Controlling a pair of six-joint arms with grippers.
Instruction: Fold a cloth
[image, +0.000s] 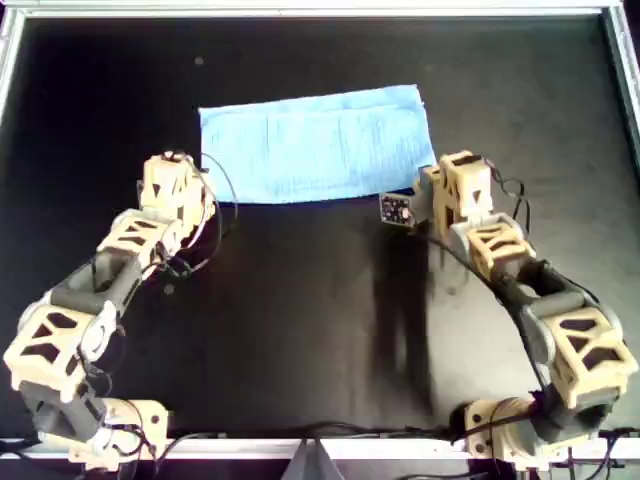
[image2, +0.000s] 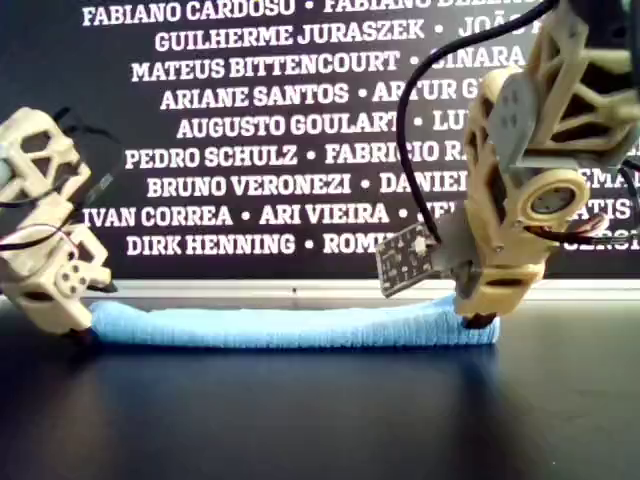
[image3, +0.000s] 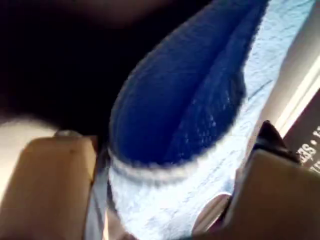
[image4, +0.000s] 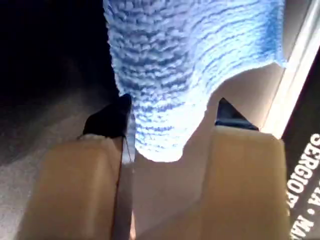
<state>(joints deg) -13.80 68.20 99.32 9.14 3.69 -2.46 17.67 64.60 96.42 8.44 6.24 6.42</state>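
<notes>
The light blue cloth lies as a wide folded rectangle on the black table, toward the far side in the overhead view. In the exterior view it shows as a low blue strip. My left gripper is at its near corner on the overhead view's left. In the left wrist view the fingers stand wide apart around a bulging fold. My right gripper is at the near corner on the overhead view's right. It is open, with the cloth's corner loose between its fingers.
A metal rim frames the black table. A small camera board sticks out beside the right gripper. A black banner with white names stands behind the table in the exterior view. Both arms reach in from the overhead view's near edge.
</notes>
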